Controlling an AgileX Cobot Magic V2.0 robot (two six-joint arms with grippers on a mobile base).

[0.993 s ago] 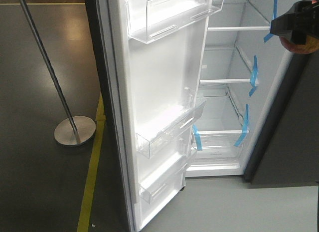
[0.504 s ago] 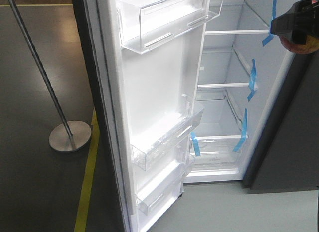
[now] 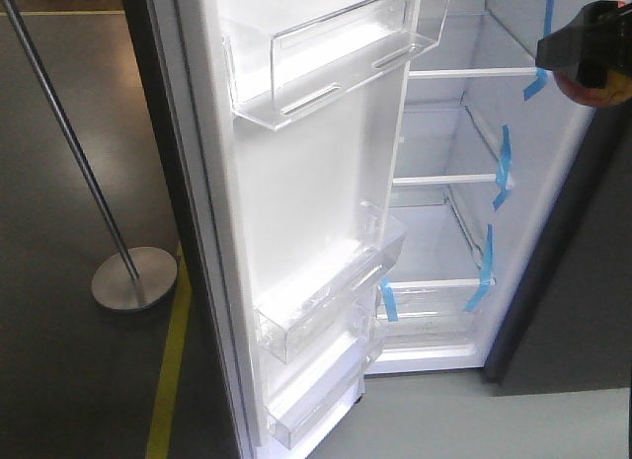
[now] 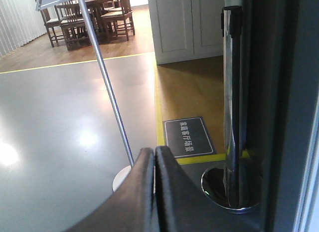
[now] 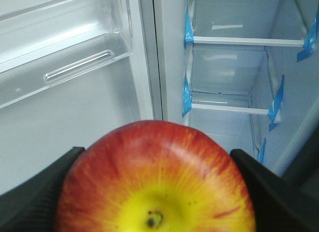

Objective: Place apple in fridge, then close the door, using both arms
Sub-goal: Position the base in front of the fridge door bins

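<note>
While right jaws clamp the apple (image 5: 154, 182) facing the fridge (image 3: 444, 133), left jaws meet above grey floor (image 4: 60, 142)

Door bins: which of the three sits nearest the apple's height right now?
The top bin, at the door's upper end, roughly level with the apple. The middle bin and bottom bin sit close together low on the door, well below it.

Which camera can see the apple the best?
The right wrist view. There the apple fills the bottom of the picture, red and yellow, clamped in the right gripper. The front view shows only a small bit of it at the right edge, under the gripper. The left wrist view shows none of it.
</note>
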